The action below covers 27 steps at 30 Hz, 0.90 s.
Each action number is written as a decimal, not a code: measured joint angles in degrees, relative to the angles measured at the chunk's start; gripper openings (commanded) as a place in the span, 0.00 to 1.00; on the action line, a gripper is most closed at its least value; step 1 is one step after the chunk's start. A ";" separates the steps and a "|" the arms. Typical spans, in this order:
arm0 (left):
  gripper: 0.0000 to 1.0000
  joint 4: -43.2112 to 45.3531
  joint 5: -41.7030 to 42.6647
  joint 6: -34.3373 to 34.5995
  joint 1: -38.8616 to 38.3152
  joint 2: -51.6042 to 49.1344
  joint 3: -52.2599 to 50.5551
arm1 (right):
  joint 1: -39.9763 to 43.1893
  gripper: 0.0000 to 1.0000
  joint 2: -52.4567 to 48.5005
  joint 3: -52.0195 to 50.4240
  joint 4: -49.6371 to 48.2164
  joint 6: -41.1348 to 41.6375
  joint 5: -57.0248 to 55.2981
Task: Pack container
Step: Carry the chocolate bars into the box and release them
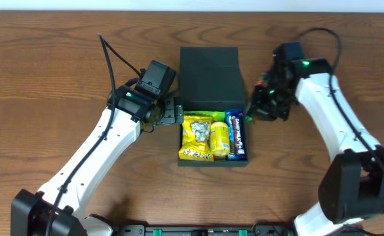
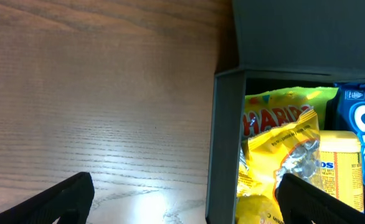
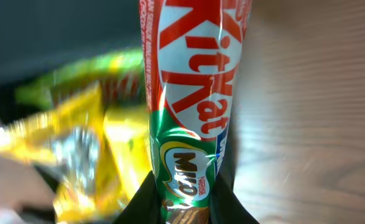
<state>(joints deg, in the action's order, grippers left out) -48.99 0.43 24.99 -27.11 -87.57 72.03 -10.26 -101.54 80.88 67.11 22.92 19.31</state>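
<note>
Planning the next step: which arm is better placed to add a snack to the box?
Right: its jaws grip a KitKat at the box's right edge; the left jaws are open, empty, astride the left wall.

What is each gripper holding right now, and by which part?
The right gripper pinches the KitKat bar at its Milo-logo end. The left gripper is open, holding nothing, astride a wall of the container.
</note>
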 measured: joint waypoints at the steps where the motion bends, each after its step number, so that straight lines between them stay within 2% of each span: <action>1: 0.95 0.04 0.00 0.00 0.02 0.00 0.00 | -1.62 0.02 -0.02 0.02 1.36 -2.01 0.09; 5: 0.95 0.02 0.00 -0.02 0.00 0.00 0.00 | -7.06 0.02 -0.02 0.02 5.03 -7.06 0.07; 12: 0.95 0.00 0.00 0.00 0.02 0.00 0.00 | -12.87 0.02 -0.02 -0.31 7.13 -11.23 -2.05; 21: 0.95 -0.33 0.00 0.00 0.02 0.00 0.00 | -14.88 0.02 -0.02 -4.02 7.13 -4.66 -3.43; 22: 0.95 -0.33 0.00 0.00 0.02 0.00 0.00 | -14.88 0.13 -0.02 -4.35 7.10 -4.28 -3.52; 24: 0.95 -0.35 0.00 0.00 0.02 0.00 0.00 | -14.88 0.63 -0.02 -4.81 6.97 -3.45 -3.80; 25: 0.95 -0.35 0.00 0.00 0.02 0.00 0.00 | -14.88 0.70 -0.02 -4.90 6.99 -3.32 -4.17; 27: 0.95 -0.35 0.00 0.00 0.02 0.00 0.00 | -14.88 0.73 -0.02 -4.90 7.02 -2.99 -4.96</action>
<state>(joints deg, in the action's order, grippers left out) -49.34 0.43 24.99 -27.09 -87.57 72.03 -25.15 -101.56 75.99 74.13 19.92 14.35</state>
